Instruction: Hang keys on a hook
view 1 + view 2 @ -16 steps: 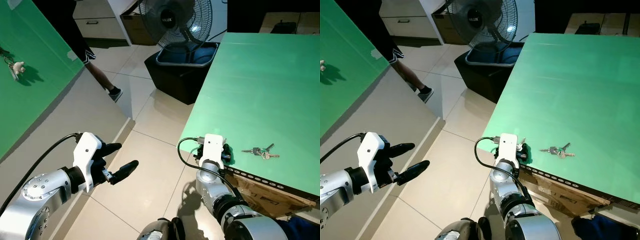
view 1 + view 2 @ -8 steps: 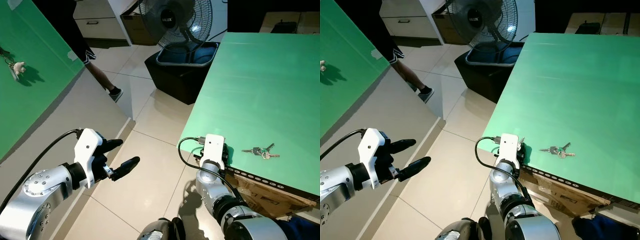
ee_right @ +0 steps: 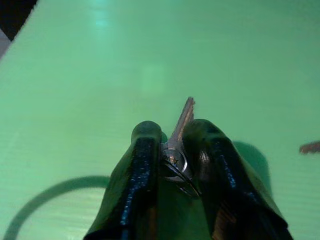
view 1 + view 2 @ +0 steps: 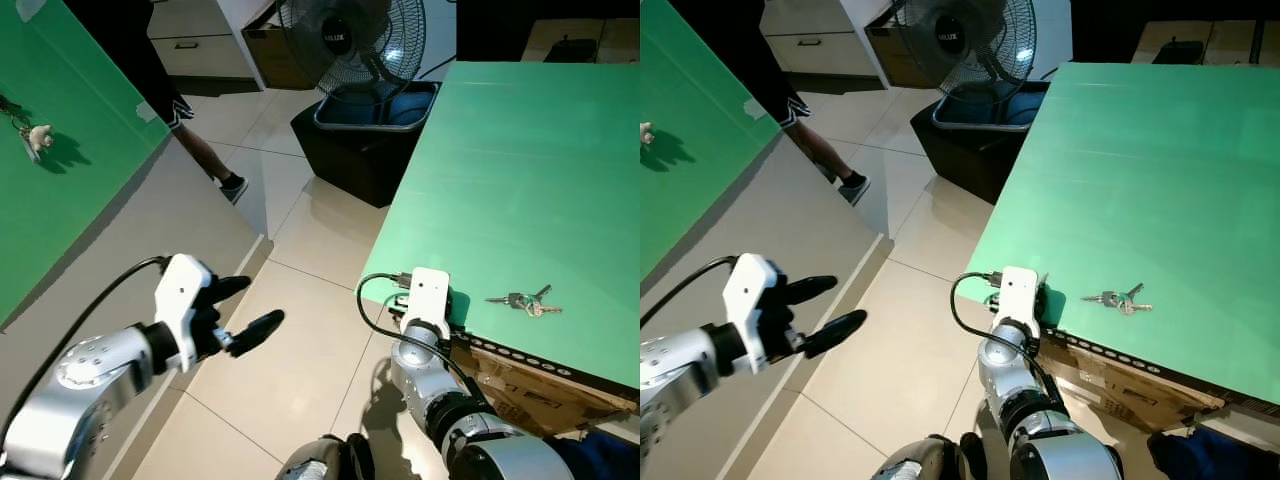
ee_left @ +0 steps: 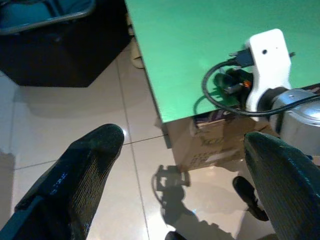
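While my right gripper (image 3: 172, 150) sits at the near edge of the green table (image 4: 520, 150), its two fingers are pinched on a key (image 3: 181, 125) with a ring at its base, the blade poking out between the tips. I judge that pinch thin: metal this small is light and stiff but slick, and a flat blade can twist or slide between the pads, so I would rather the hold be on the ring or the head than on the blade. A second bunch of keys (image 4: 524, 302) lies loose on the table, near the gripper toward the robot's right, not touched. On the green wall (image 4: 60, 190) to the left, a small toy (image 4: 38, 137) hangs from what I take to be a hook (image 4: 10, 106). My left gripper (image 4: 238, 311) hangs over the tiled floor (image 4: 300, 330), fingers spread wide and holding nothing. A person's leg (image 4: 205, 155) stands farther off near a fan (image 4: 350, 40).
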Tool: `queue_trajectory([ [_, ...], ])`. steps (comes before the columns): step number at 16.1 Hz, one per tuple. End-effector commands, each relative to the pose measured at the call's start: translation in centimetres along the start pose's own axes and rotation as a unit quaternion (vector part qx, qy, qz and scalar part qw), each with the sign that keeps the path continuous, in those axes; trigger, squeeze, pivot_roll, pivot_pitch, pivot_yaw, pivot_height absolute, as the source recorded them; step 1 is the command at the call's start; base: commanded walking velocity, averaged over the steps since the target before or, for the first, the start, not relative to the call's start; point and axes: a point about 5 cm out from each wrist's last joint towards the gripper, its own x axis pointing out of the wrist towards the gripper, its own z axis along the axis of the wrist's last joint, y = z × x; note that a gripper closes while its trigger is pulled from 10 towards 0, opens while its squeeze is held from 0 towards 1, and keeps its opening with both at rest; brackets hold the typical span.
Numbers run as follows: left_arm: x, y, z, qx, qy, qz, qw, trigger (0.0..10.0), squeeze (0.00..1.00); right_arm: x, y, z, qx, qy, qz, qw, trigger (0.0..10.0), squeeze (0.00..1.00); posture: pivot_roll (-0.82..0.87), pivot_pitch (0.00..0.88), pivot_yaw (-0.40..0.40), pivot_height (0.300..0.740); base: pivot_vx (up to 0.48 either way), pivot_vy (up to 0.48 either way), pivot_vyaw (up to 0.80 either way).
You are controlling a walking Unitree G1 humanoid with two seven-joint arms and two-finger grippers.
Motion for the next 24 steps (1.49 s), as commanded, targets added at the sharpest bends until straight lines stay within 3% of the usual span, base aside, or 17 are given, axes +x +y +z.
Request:
queue_trajectory([
  [1,-0.3,0.4,-0.5,-0.001,0.013,0.014,1.0,10.0,0.0,-0.5,0.7,0.3,0.001,-0.015,0.007,1.0,0.0,0.0,0.07,0.175,0.367,0.727,0.0,0.0,0.0],
  [6,0.0,0.5,-0.5,-0.001,0.013,0.009,1.0,10.0,0.0,-0.3,1.2,2.9,-0.001,-0.091,-0.001,0.996,0.0,0.0,0.07,0.181,0.377,0.727,0.0,0.0,0.0],
  [10,0.3,0.5,-0.5,-0.002,0.012,0.009,1.0,10.0,0.0,0.0,1.2,3.3,0.004,-0.086,-0.003,0.996,0.0,0.0,0.05,0.175,0.372,0.727,0.0,0.0,0.0],
  [11,0.4,0.5,-0.6,-0.002,0.012,0.009,1.0,10.0,0.0,0.0,1.0,2.7,0.004,-0.062,-0.013,0.998,10.0,0.0,0.05,0.176,0.371,0.727,0.0,0.0,0.0],
  [12,0.4,0.5,-0.6,-0.002,0.012,0.009,1.0,10.0,0.0,0.0,0.8,2.5,0.005,-0.058,-0.019,0.998,10.0,1.0,0.05,0.176,0.371,0.727,0.0,0.0,0.0],
  [17,-0.1,0.5,-0.6,-0.002,0.014,0.014,1.0,10.0,0.0,0.3,0.0,1.5,-0.003,-0.043,-0.024,0.999,10.0,1.0,0.06,0.175,0.368,0.727,0.0,0.0,0.0],
  [24,-0.9,0.0,-0.5,-0.009,0.015,0.009,1.0,10.0,0.0,0.3,0.0,1.2,0.01,-0.022,-0.016,1.0,10.0,1.0,0.08,0.185,0.369,0.727,0.0,0.0,0.0],
])
